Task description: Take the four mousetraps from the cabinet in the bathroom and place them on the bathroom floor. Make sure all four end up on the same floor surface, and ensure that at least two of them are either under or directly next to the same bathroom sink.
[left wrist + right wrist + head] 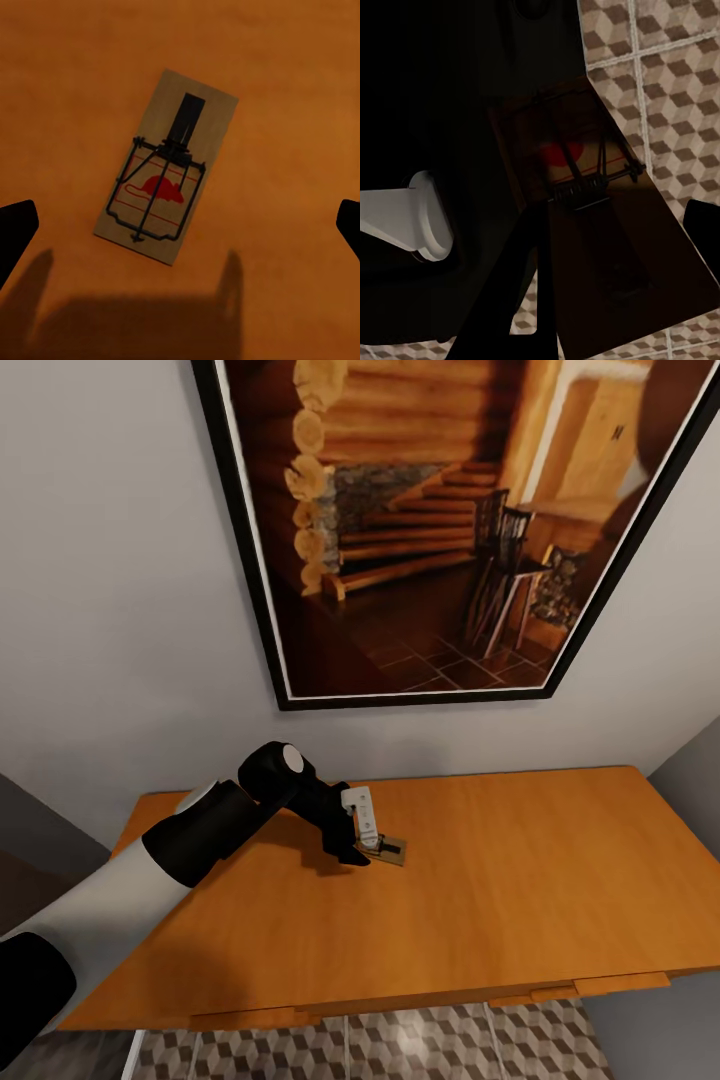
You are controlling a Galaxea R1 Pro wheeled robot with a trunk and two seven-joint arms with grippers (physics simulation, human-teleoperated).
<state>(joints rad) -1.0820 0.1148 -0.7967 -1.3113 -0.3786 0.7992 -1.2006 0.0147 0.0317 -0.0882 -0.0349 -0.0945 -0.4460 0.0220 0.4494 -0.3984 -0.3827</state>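
Picking: my left gripper [366,848] wide over trap [166,166] on cabinet [520,880]; right gripper holds trap [585,195]. Next: lower, close.

cabinet top [520,880]: smooth, satin orange-brown wood
mousetrap [166,165]: matt tan wooden board, dark metal wire
floor [675,82]: cube-patterned tiles

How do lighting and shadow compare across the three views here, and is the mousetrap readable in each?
Head view: evenly lit, soft arm shadow on the cabinet, mousetrap small beside the left hand. Left wrist view: dim but sharp, the mousetrap with its red mouse print is clear, hand shadows below it. Right wrist view: very dark, a mousetrap barely lit over the patterned bathroom floor.
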